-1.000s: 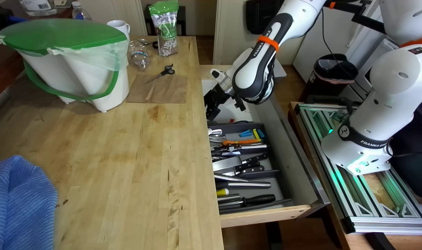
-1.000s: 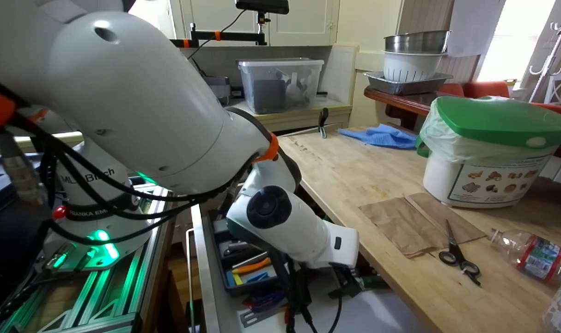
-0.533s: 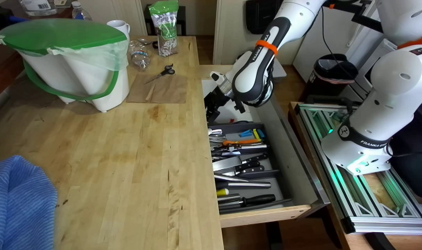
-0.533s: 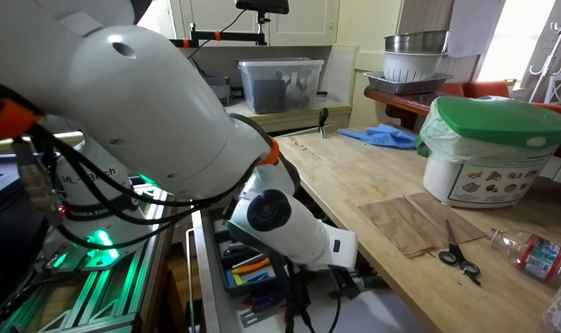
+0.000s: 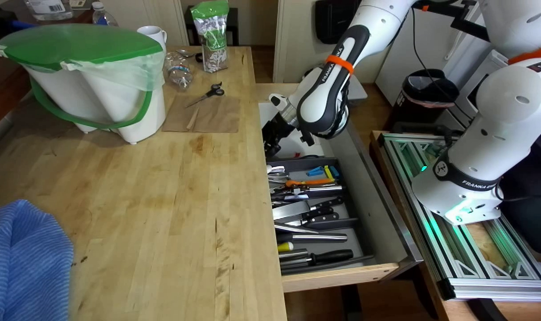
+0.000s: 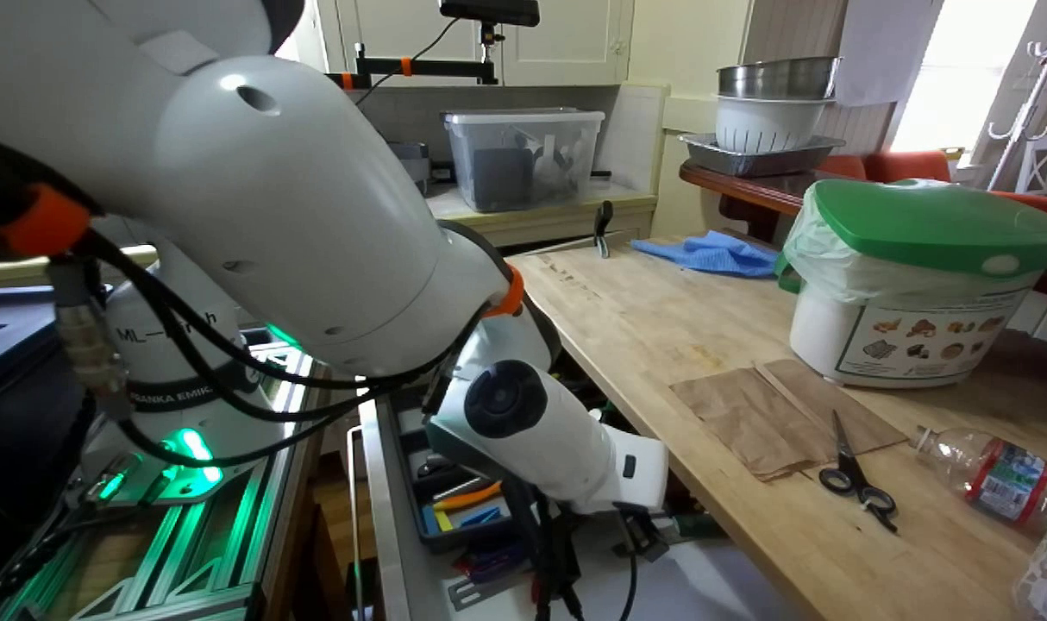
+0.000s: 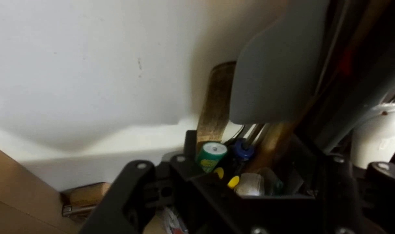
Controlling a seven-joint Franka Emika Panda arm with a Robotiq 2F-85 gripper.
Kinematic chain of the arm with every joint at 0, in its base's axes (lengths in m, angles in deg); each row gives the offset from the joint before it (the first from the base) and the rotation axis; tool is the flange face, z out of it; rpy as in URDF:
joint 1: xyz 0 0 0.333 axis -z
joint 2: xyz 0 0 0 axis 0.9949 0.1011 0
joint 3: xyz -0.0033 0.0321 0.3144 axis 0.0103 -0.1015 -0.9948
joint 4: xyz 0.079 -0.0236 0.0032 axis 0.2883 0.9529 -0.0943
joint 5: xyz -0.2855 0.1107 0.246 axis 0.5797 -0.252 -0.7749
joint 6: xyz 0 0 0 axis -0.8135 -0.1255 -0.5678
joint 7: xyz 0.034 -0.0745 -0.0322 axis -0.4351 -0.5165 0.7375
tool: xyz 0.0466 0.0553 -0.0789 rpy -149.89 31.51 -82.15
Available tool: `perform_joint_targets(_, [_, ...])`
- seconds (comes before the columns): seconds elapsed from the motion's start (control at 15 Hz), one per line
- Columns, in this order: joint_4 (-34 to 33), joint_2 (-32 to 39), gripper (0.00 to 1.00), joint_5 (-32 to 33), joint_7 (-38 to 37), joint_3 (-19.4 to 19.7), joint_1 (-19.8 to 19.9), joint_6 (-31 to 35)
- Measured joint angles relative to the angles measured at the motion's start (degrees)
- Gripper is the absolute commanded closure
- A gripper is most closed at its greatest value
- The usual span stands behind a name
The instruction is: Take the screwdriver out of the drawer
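The drawer (image 5: 339,273) is pulled open beside the table and also shows in an exterior view (image 6: 381,526). In the wrist view, a tool with a dark shaft, blue collar (image 7: 243,150) and black handle with yellow patches (image 7: 233,182) looks like the screwdriver. It lies among other items between my fingers, with its handle partly hidden. My gripper (image 7: 246,139) is open, with its fingers apart around this clutter. In an exterior view, the gripper (image 5: 271,145) is down in the drawer's far part, its tips partly hidden by the table edge.
In the wrist view, a green can (image 7: 211,156), a wooden piece (image 7: 217,100) and a grey spatula-like blade (image 7: 275,71) crowd the jaws. A dark tray (image 5: 353,232) holds knives and tools. The table edge (image 5: 270,187) overhangs the drawer.
The arm's upper links have shifted slightly, to the right and down in an exterior view. The wrist has sunk a little. The gripper stays in almost the same place in the drawer.
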Motion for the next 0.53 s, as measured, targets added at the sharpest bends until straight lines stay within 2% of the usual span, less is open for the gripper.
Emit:
perform_joint_targets(0.13, [-0.5,0.0,0.23,0.0,-0.2,0.7,-1.4,0.0])
perform_joint_targets(0.33, [-1.3,0.0,0.18,0.0,-0.4,1.5,-3.3,0.0])
perform_joint_targets(0.53, [-2.2,0.0,0.22,0.0,-0.5,1.7,-4.8,0.0])
